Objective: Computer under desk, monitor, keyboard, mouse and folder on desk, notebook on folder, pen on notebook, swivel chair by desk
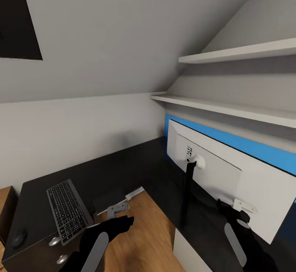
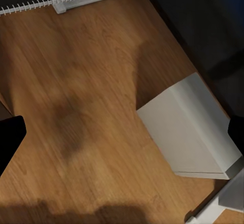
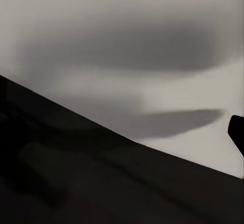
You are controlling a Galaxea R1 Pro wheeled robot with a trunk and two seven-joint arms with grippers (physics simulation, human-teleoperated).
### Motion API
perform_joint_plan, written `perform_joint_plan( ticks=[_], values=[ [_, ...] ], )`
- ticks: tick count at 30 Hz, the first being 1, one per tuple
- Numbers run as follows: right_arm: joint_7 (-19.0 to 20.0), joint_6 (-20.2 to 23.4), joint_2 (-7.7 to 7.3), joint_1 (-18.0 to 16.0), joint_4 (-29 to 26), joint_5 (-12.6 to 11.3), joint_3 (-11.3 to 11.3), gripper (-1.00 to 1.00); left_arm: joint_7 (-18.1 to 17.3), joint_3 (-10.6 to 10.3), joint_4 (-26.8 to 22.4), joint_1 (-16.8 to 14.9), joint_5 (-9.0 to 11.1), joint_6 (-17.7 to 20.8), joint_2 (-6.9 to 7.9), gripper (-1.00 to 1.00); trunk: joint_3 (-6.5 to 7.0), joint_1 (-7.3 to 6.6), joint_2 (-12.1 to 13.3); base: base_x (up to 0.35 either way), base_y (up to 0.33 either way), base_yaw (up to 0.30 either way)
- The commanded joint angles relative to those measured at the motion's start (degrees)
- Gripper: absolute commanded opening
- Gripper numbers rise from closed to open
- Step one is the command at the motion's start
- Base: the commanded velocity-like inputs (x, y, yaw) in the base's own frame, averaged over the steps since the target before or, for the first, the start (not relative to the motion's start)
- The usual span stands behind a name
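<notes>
The monitor point(image 1: 230, 173) stands just beside the right fingers point(image 1: 242, 207).

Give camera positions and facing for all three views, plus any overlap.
Head: high, looking down over the desk, keyboard, monitor back; both arms show.
Left wrist: looking down at wood floor and white desk leg; dark finger edges.
Right wrist: low over the desk, facing grey wall.
Shared: the black desk top, head and right wrist.

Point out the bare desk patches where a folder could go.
Free: the black desk corner between the keyboard and the monitor, against the wall. Crowded: the near left end, where the mouse lies beside the keyboard.
</notes>
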Motion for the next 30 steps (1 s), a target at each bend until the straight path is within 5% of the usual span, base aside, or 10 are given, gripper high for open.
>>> perform_joint_plan(
  ticks=[1, 14, 23, 30],
  values=[
    [-0.25, -0.19, -0.26, -0.94, 1.66, -0.34, 0.04, 1.0, 0.57, -0.04, -0.06, -0.05, 0.6, 0.11, 0.0, 1.0, -0.11, 0.02, -0.09, 0.0, 0.0, 0.0],
    [-0.27, -9.45, -4.3, -8.67, 16.66, 0.0, 0.11, 1.0, 0.65, -0.04, -0.13, -0.05, 0.6, 0.05, 0.0, 1.0, -0.11, 0.02, -0.09, 0.0, 0.0, 0.0],
    [-0.27, -12.23, -5.44, -10.49, 20.57, 0.08, 0.17, 1.0, 0.59, -0.05, -0.17, -0.05, 0.6, 0.07, 0.0, 1.0, -0.11, 0.02, -0.09, 0.0, 0.0, 0.0],
    [0.0, -20.09, -5.87, -15.69, 32.03, 0.15, 0.52, 1.0, 0.63, -0.04, -0.23, -0.05, 0.6, 0.07, 0.0, 1.0, -0.11, 0.02, -0.09, -0.017, 0.016, 0.0]
  ],
)
